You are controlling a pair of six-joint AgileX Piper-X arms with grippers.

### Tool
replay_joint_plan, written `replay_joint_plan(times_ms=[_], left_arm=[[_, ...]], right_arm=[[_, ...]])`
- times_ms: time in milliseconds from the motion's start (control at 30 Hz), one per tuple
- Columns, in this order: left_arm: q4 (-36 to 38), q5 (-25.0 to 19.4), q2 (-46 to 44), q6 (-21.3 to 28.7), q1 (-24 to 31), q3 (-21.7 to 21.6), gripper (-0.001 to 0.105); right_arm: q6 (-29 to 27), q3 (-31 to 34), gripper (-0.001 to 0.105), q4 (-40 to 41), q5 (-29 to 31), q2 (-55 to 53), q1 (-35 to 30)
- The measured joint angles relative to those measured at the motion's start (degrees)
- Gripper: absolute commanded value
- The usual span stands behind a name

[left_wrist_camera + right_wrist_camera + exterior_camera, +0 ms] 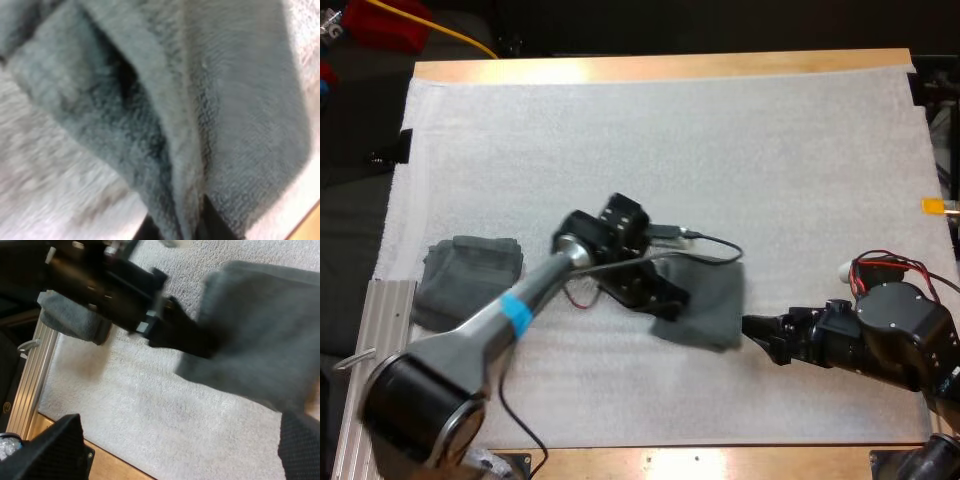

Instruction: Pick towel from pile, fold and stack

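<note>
A dark grey-green towel (pixel 712 300) lies partly lifted at the mat's middle. My left gripper (pixel 670 298) is shut on its left edge. In the left wrist view the towel (pixel 240 100) hangs in a thick fold, and my left gripper (pixel 175 227) pinches that fold between its dark fingers (pixel 212 222). My right gripper (pixel 757 336) sits just right of the towel's lower right corner, open and apart from it. In the right wrist view the right gripper (pixel 182 432) has its fingers (pixel 55 450) spread wide below the towel (pixel 265 330). A folded towel stack (pixel 470 280) rests at the mat's left side.
A ribbed metal rail (pixel 375 340) runs along the mat's left edge, beside the folded stack (pixel 75 320). The wooden table edge (pixel 720 462) lies close in front. The white mat (pixel 720 160) stretches bare toward the far side.
</note>
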Motion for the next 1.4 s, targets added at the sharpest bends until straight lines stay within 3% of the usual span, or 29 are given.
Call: replay_joint_plan(times_ms=[267, 467, 600, 700, 800, 933, 1267, 1400], left_arm=[[12.29, -8.82, -9.34, 9.99, 8.48, -1.07, 0.0], [21.61, -18.48, -13.44, 16.95, 14.1, -7.16, 0.0], [26.08, -22.81, -13.49, 18.88, 16.64, -10.48, 0.0], [28.75, -29.51, -13.49, 20.61, 17.59, -11.97, 0.0], [29.78, -35.71, -13.49, 22.73, 17.97, -12.56, 0.0], [30.63, -40.08, -13.56, 23.39, 18.98, -12.56, 0.0], [30.58, -42.0, -13.56, 23.59, 26.31, -12.56, 0.0], [30.43, -40.0, -13.56, 23.59, 29.33, -11.29, 0.0]], right_arm=[[0.0, 0.0, 0.077, 0.0, 0.0, 0.0, 0.0], [0.0, 0.0, 0.077, 0.0, 0.0, 0.0, 0.0], [0.0, 0.0, 0.077, 0.0, 0.0, 0.0, 0.0], [0.0, 0.0, 0.077, 0.0, 0.0, 0.0, 0.0], [0.0, 0.0, 0.077, 0.0, 0.0, 0.0, 0.0], [0.0, 0.0, 0.077, 0.0, 0.0, 0.0, 0.0], [0.0, 0.0, 0.077, 0.0, 0.0, 0.0, 0.0], [0.0, 0.0, 0.077, 0.0, 0.0, 0.0, 0.0]])
